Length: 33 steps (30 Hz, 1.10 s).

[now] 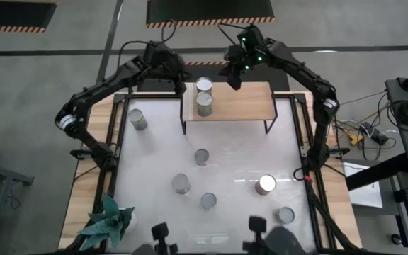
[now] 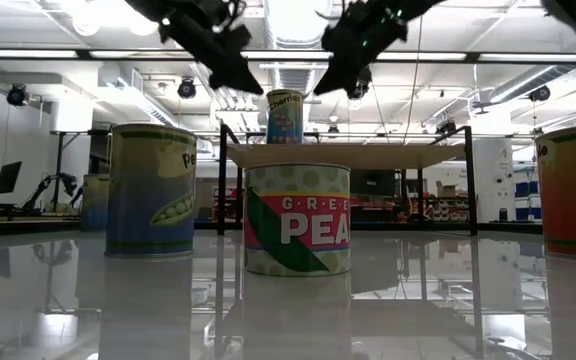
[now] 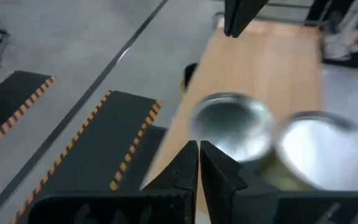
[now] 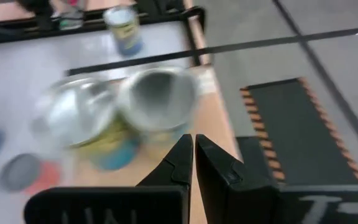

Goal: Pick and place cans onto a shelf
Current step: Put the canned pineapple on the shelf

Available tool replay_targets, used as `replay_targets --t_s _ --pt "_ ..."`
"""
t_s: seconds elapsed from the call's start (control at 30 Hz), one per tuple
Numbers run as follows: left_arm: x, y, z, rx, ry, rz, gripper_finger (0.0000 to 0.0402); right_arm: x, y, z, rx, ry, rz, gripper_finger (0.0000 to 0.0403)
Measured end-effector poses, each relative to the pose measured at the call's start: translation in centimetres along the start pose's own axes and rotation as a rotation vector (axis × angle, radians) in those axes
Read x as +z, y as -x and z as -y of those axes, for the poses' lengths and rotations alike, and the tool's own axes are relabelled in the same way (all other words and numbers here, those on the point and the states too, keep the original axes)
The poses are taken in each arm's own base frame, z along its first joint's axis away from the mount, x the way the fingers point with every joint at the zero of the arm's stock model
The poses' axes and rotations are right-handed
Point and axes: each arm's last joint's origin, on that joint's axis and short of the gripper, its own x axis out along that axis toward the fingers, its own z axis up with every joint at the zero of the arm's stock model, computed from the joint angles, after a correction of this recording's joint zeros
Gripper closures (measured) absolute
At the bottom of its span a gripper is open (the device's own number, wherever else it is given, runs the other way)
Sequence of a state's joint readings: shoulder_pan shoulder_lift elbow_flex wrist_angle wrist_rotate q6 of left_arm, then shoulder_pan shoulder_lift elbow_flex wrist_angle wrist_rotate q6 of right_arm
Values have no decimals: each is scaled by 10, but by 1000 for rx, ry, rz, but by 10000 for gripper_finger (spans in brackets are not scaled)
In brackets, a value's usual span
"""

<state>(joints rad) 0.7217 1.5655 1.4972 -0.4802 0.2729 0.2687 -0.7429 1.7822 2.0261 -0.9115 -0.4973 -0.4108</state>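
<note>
The light-wood shelf (image 1: pixel 236 105) stands at the table's far edge. Two cans (image 1: pixel 204 86) (image 1: pixel 204 104) stand one behind the other on its left end; they also show in the left wrist view (image 3: pixel 232 124) (image 3: pixel 319 146) and the right wrist view (image 4: pixel 157 93) (image 4: pixel 79 112). My left gripper (image 1: pixel 182 90) (image 3: pixel 199 149) is shut and empty, above and just left of the shelf's left end. My right gripper (image 1: pixel 234 81) (image 4: pixel 193 143) is shut and empty, above the shelf's far edge, right of the two cans. Both hang above shelf height in the low view (image 2: pixel 246 82) (image 2: pixel 325 86).
Several more cans stand on the white tabletop: one at the far left (image 1: pixel 137 119), one mid-table (image 1: pixel 201 156), two toward the near side (image 1: pixel 180 184) (image 1: pixel 208 201), two at the near right (image 1: pixel 265 185) (image 1: pixel 285 214). A teal spiky plant (image 1: pixel 108 223) sits at the near left corner.
</note>
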Motion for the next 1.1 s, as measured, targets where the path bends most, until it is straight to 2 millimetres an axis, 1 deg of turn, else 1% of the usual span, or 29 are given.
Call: replay_targets --t_s 0.13,0.27,0.4,0.5,0.57,0.73,0.87,0.97,1.1 --pt "-6 22 32 -58 -8 33 401 0 13 -39 62 -25 -17 394" --pt "-17 50 70 -125 11 113 402 -8 26 -88 141 -79 -32 394" --pt "-35 73 108 -234 31 188 401 -25 33 -140 224 -178 -68 394" --pt "-47 91 130 -319 32 268 402 -43 33 -179 197 -257 -132 394" --pt "-54 100 142 -365 35 304 402 -58 33 -203 165 -316 -189 394" --pt "-65 118 161 -413 45 375 402 -97 29 -256 196 -489 -350 394" --pt "-72 123 169 -433 40 385 402 -126 26 -292 183 -608 -492 394" --pt "-72 125 173 -452 34 391 402 -146 27 -312 132 -660 -622 394" --pt "-72 123 175 -456 29 380 402 -172 34 -330 14 -593 -738 394"
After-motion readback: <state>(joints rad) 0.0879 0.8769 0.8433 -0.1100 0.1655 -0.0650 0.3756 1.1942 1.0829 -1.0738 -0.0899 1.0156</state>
